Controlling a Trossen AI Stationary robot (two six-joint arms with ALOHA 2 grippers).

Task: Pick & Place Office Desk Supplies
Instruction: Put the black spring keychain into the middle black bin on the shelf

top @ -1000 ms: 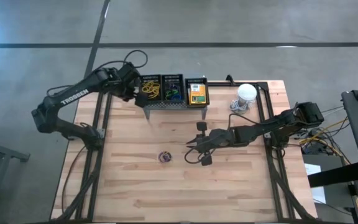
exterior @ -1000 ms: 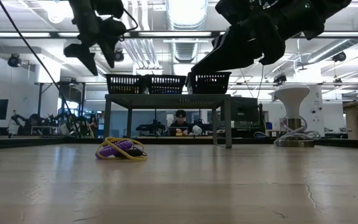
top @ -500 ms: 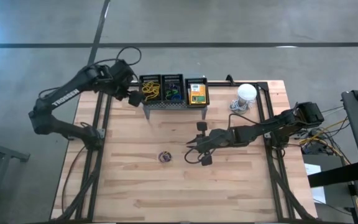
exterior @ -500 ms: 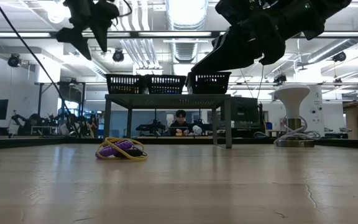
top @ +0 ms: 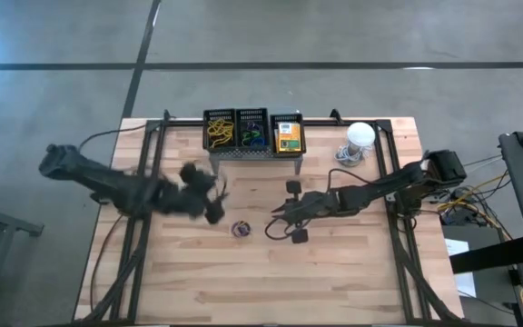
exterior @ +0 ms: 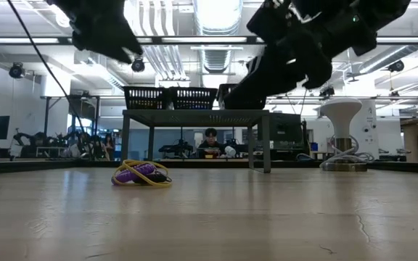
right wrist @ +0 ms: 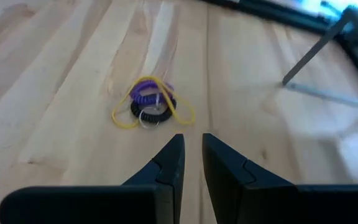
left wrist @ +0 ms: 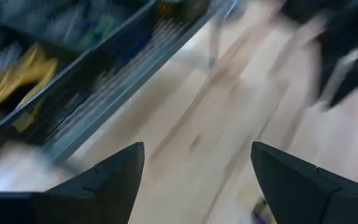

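Observation:
A small bundle of purple, dark and yellow rubber bands (top: 241, 229) (right wrist: 151, 106) (exterior: 141, 174) lies flat on the wooden table. My left gripper (top: 212, 205) (left wrist: 197, 149) is open and blurred, just to the left of the bundle and above the table. My right gripper (top: 276, 218) (right wrist: 192, 152) is to the right of the bundle, slanting down toward it. Its fingers are almost together and hold nothing. On the grey stand (top: 252, 152) sit three dark baskets: yellow bands (top: 220, 130), blue and green bands (top: 251, 134), and a yellow-green box (top: 287, 134).
A white dome-shaped object (top: 360, 136) (exterior: 342, 116) with a cable stands at the far right of the table. Dark frame rails (top: 143, 182) run along the table's left and right sides. Bare wood (top: 271, 282) lies toward the near edge. A person sits in the room beyond.
My left gripper has swung away from the stand's leftmost basket toward the table's near side. It has rolled on the way and now sits just left of the rubber band bundle, still open. The bundle has not moved.

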